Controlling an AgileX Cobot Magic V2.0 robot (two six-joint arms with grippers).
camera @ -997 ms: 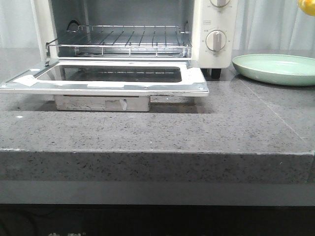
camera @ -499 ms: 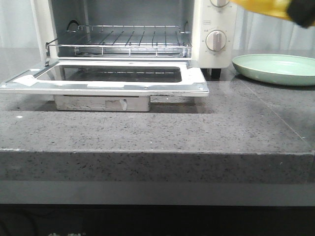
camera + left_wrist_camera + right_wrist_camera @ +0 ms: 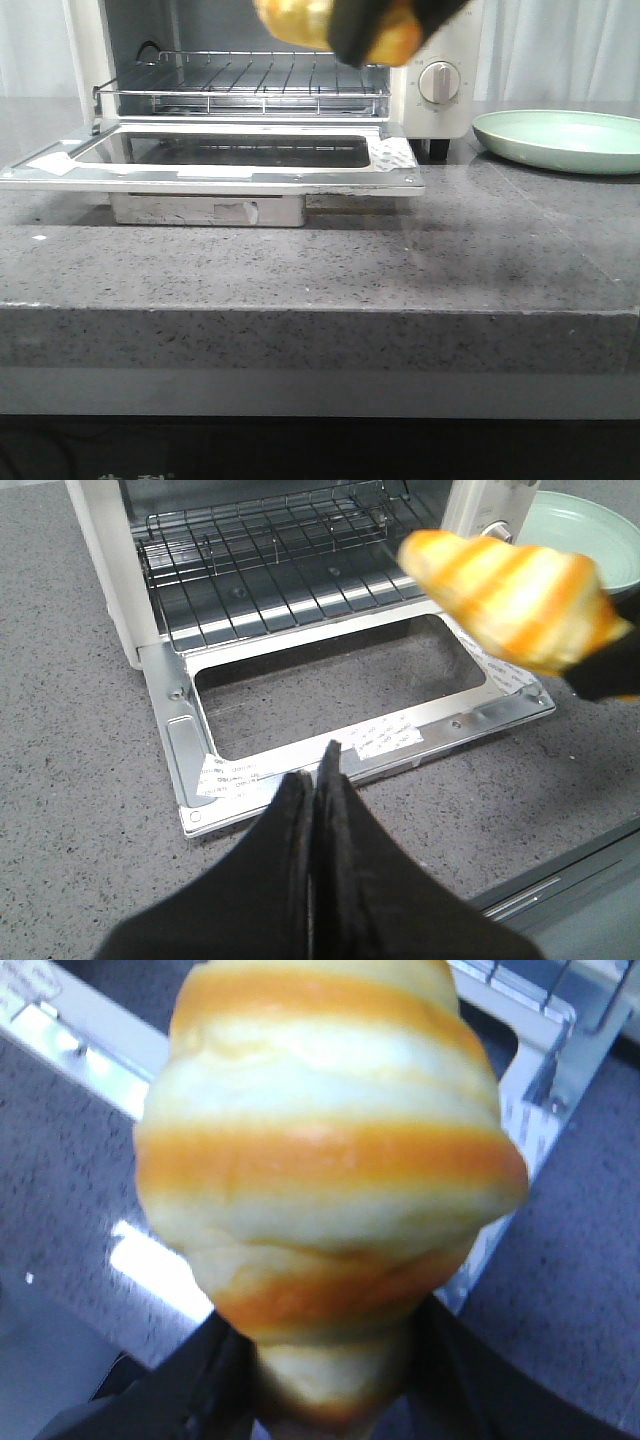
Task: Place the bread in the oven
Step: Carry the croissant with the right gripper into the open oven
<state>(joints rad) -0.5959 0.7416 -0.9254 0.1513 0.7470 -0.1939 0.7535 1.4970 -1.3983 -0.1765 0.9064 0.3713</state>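
Observation:
The bread [image 3: 298, 22], a glossy roll with orange and pale stripes, hangs high in front of the open oven [image 3: 432, 110], above the right half of its lowered glass door [image 3: 250, 178]. My right gripper [image 3: 365, 28] is shut on the bread; the roll [image 3: 330, 1180] fills the right wrist view, with dark fingers [image 3: 220, 1385] on both sides of its narrow end. In the left wrist view the bread [image 3: 510, 595] floats over the door's right corner. My left gripper [image 3: 320, 765] is shut with nothing in it, held back near the door's front edge. The wire rack [image 3: 270, 570] holds nothing.
A pale green plate [image 3: 560, 140] sits on the grey stone counter [image 3: 320, 270] to the right of the oven. The open door [image 3: 330, 680] juts out toward the counter's front edge. A metal crumb tray [image 3: 205, 210] shows under the door.
My right gripper has carried the bread leftward from the upper right, above the plate, to in front of the oven opening. The oven, plate and door have not moved.

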